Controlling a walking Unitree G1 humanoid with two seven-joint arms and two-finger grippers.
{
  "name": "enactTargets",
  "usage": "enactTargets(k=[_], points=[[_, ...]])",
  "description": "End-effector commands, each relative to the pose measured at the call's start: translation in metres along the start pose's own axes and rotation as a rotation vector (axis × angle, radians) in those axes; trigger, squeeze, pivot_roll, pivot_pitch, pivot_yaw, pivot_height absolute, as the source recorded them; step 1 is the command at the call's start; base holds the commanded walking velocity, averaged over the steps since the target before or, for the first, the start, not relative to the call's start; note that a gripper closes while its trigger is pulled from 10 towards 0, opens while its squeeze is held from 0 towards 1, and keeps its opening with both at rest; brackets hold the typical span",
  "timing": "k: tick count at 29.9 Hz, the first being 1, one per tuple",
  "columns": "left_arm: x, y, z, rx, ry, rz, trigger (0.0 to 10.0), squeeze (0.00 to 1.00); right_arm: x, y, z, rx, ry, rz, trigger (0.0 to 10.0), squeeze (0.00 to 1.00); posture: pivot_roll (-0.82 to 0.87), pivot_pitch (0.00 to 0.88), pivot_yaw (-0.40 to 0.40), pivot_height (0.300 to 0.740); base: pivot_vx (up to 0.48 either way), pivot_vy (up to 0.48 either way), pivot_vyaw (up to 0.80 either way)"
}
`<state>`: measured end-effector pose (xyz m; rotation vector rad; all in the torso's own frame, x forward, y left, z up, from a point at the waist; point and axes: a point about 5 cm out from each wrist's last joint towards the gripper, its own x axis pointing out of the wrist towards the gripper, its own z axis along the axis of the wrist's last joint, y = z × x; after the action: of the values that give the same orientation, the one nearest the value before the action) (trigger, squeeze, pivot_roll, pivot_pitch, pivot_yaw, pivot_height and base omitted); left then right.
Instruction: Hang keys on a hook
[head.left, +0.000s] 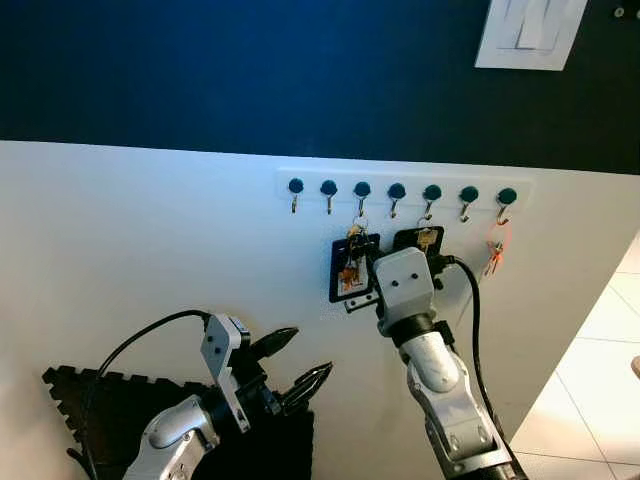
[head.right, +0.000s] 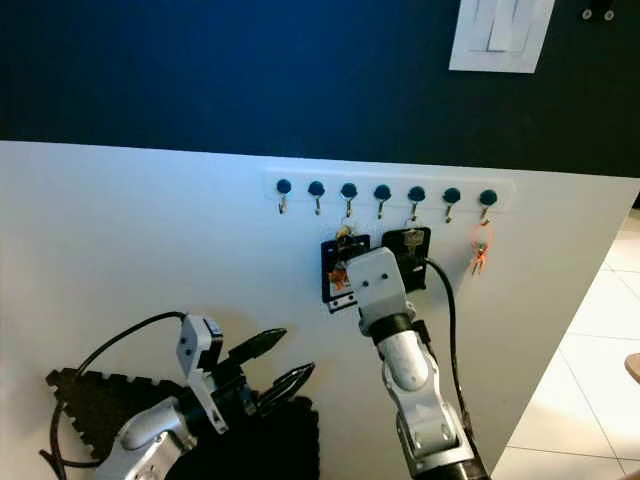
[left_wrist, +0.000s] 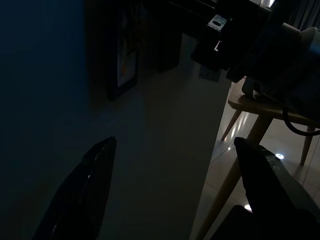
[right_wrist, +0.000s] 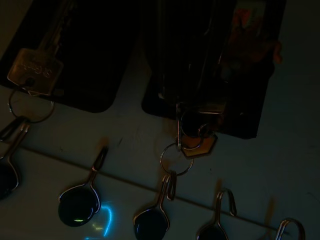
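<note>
Our right gripper sits at the keys, seemingly ringed on their hook, its grip unreadable, so we should back away, left gripper open.

The white wall and its row of hooks are viewed from the head, forward and slightly downward, by both eye views. The same hooks are seen very close in the dim right wrist view. The wall is grazed along by the dark left wrist view.
</note>
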<state>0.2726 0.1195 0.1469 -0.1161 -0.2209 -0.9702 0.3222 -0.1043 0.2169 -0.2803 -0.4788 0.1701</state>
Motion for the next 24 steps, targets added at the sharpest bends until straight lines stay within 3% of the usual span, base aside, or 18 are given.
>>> enactTargets(k=[1, 5, 6, 7, 8, 9, 18, 19, 24], points=[[-0.002, -0.001, -0.003, 0.011, 0.033, -0.017, 10.0, 0.00, -0.005, 0.002, -0.008, 0.001, 0.040, 0.007, 10.0, 0.00, 0.05, 0.039, 0.001, 0.740, 0.000, 0.000, 0.00], [-0.001, 0.000, -0.002, 0.012, 0.032, -0.016, 10.0, 0.00, -0.007, 0.004, -0.010, 0.010, 0.041, 0.017, 10.0, 0.00, 0.05, 0.036, 0.000, 0.740, 0.000, 0.000, 0.00], [-0.001, -0.001, -0.002, 0.013, 0.031, -0.017, 10.0, 0.00, -0.008, 0.005, -0.010, 0.061, 0.036, 0.025, 10.0, 0.00, 0.05, 0.036, 0.000, 0.740, 0.000, 0.000, 0.00], [-0.001, -0.001, -0.002, 0.013, 0.031, -0.017, 10.0, 0.00, -0.008, 0.004, -0.008, 0.092, 0.026, 0.017, 10.0, 0.68, 0.05, 0.036, 0.001, 0.740, 0.000, 0.000, 0.00], [-0.001, -0.001, -0.002, 0.013, 0.031, -0.017, 10.0, 0.00, -0.008, 0.004, -0.008, 0.092, 0.026, 0.017, 10.0, 0.68, 0.05, 0.036, 0.001, 0.740, 0.000, 0.000, 0.00], [-0.001, -0.001, -0.002, 0.013, 0.030, -0.017, 10.0, 0.00, -0.008, 0.003, -0.007, 0.101, 0.021, 0.011, 10.0, 1.00, 0.05, 0.036, 0.001, 0.740, 0.000, 0.000, 0.00], [0.000, -0.001, -0.002, 0.012, 0.024, -0.020, 10.0, 0.00, -0.008, 0.001, -0.009, 0.073, 0.033, -0.006, 10.0, 1.00, 0.05, 0.032, 0.003, 0.740, 0.000, 0.000, 0.00], [0.000, -0.001, -0.002, 0.009, 0.024, -0.021, 10.0, 0.00, -0.012, 0.003, -0.014, 0.069, 0.048, 0.005, 10.0, 0.00, 0.05, 0.030, 0.003, 0.740, 0.000, 0.000, 0.00], [0.000, -0.003, -0.002, 0.004, 0.021, -0.028, 10.0, 0.00, -0.027, 0.008, -0.028, 0.072, 0.093, 0.049, 10.0, 0.00, 0.05, 0.028, 0.002, 0.740, 0.000, 0.000, 0.00]])
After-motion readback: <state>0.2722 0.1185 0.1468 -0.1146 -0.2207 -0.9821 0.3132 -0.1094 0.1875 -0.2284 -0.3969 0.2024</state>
